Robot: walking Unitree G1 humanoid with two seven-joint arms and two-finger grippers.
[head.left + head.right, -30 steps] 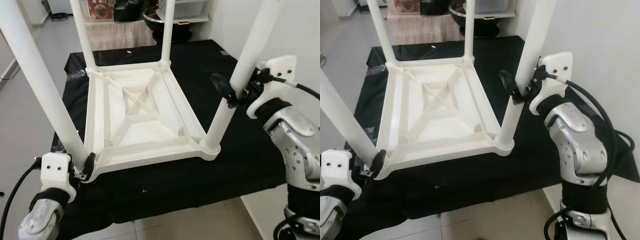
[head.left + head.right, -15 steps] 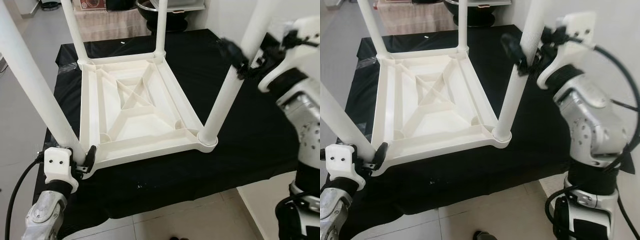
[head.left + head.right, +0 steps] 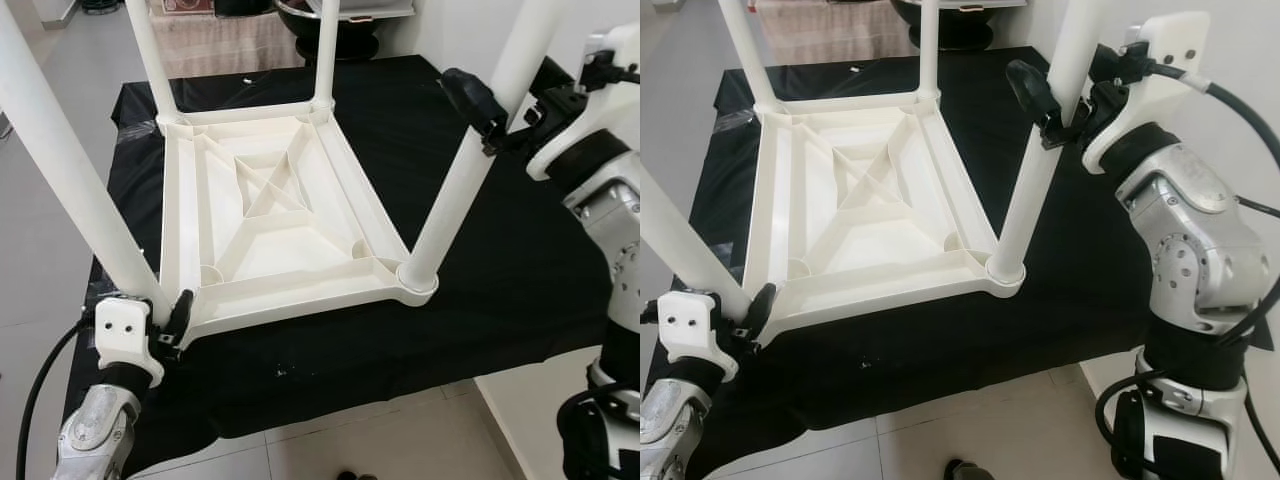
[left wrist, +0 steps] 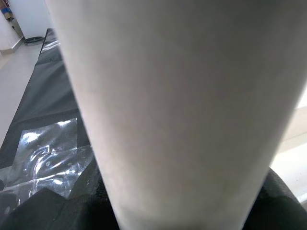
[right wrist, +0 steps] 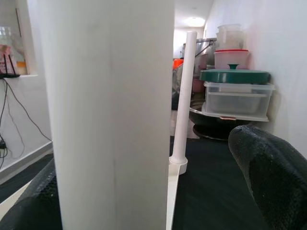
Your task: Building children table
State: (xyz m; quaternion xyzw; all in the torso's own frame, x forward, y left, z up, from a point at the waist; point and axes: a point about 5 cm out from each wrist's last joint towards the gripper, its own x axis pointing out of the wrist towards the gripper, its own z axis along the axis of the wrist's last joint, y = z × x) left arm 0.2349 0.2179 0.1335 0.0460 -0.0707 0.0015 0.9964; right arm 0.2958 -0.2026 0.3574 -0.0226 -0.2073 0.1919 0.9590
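Note:
A white plastic children's table [image 3: 270,215] lies upside down on a black cloth [image 3: 500,260], its four legs pointing up. My left gripper [image 3: 165,320] is shut on the foot of the near-left leg [image 3: 70,170], just above the table's corner; the left wrist view has that leg [image 4: 168,110] close up between the black fingers [image 4: 48,211]. My right gripper [image 3: 505,95] stands high on the near-right leg [image 3: 460,190], one finger on each side. In the right wrist view a gap separates the leg [image 5: 110,115] from one finger [image 5: 264,177], so this gripper is open.
The black-covered surface ends near me above a tiled floor [image 3: 380,440]. A white wall runs along the right. Behind the table stand stacked containers and pots [image 5: 235,91]. The two far legs [image 3: 150,60] [image 3: 327,50] rise at the back.
My right gripper has gone up the near-right leg and one finger now stands off it. The left gripper keeps its hold at the corner. The camera shifted a little.

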